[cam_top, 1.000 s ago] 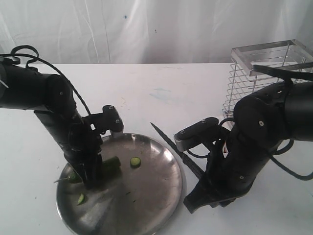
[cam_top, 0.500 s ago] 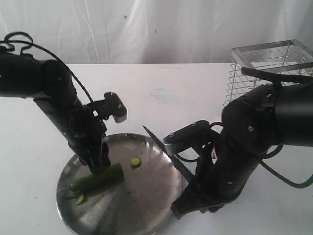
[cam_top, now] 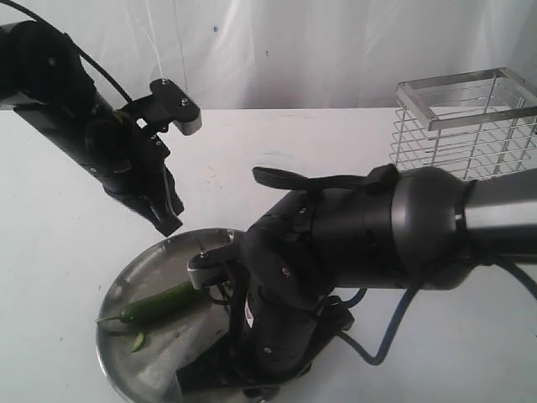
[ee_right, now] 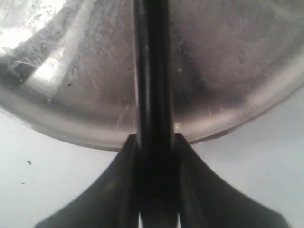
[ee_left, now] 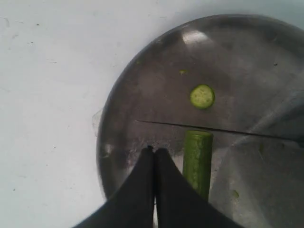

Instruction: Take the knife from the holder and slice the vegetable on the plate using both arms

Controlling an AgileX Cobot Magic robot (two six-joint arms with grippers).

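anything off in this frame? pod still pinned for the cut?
Yes: the left gripper has lifted clear, fingers shut and empty, so the vegetable lies unheld on the plate while the knife sits at its cut end.

Both arms are matte black: the left arm (cam_top: 92, 126), upper left of the exterior frame, carries a grey-faced camera block (cam_top: 176, 105) and thin cable; the bulkier right arm (cam_top: 352, 243) shows small screws, black and blue cables.

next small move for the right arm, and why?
Probably press the knife straight down: the right gripper is clamped on it, and its edge lies across the vegetable near the cut end, over the plate. The left gripper is shut beside the vegetable, not holding it.
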